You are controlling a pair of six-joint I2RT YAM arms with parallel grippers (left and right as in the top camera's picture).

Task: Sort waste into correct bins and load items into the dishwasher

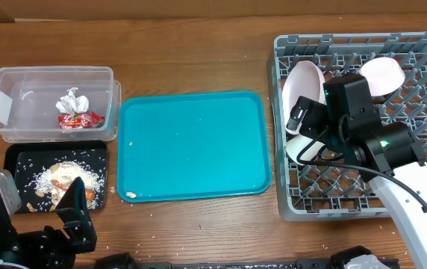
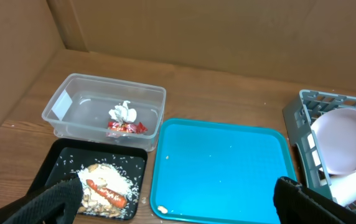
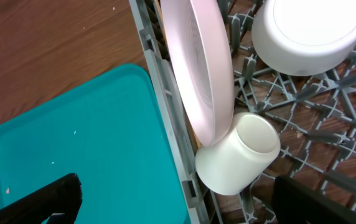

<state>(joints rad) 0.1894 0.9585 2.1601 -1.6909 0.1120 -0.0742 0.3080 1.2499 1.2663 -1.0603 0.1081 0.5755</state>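
A grey dish rack (image 1: 422,52) stands at the right. In it are a pink plate (image 1: 303,86) on edge, a pale bowl (image 1: 384,75) upside down, and a white cup (image 1: 301,147) on its side. My right gripper (image 3: 184,202) is open and empty. It hangs over the rack's left edge, just above the cup (image 3: 239,152) and the plate's near end. My left gripper (image 2: 178,205) is open and empty at the near left, above a black tray (image 1: 19,161) of rice and food scraps (image 1: 64,178).
A clear bin (image 1: 19,104) at the far left holds a crumpled tissue (image 1: 72,102) and a red wrapper (image 1: 79,119). A teal tray (image 1: 191,142) lies in the middle with one small crumb (image 1: 130,195) at its near left corner.
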